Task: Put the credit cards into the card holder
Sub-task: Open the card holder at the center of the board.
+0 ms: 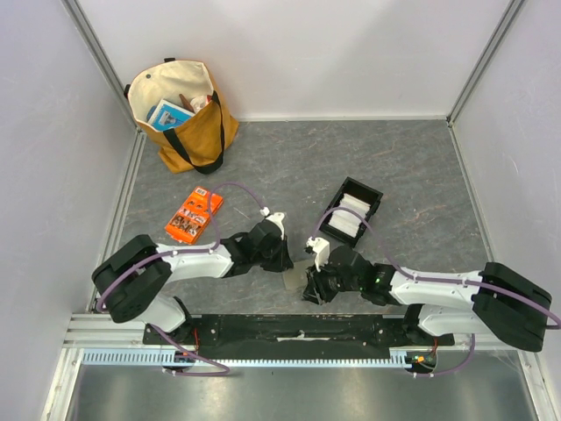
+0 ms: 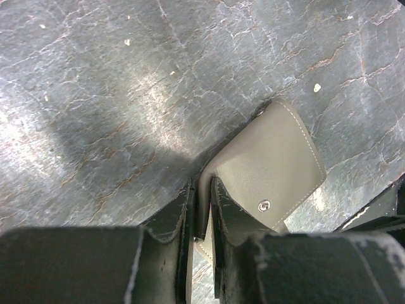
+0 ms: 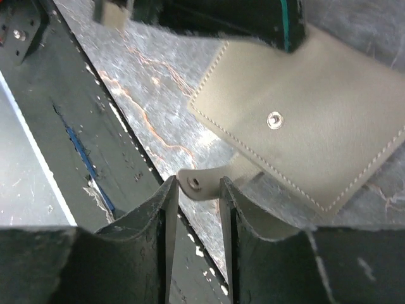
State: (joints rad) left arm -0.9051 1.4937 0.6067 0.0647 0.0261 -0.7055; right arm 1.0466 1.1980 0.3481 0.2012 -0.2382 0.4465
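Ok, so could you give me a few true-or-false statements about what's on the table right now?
1. The left gripper pinches an edge of the card holder. True.
2. The black tray is empty. False: it holds the credit cards.
3. The right gripper has its jaws apart, with the holder's snap tab between them. True.
4. The orange packet sits inside the tote bag. False: it lies on the table, apart from the bag.
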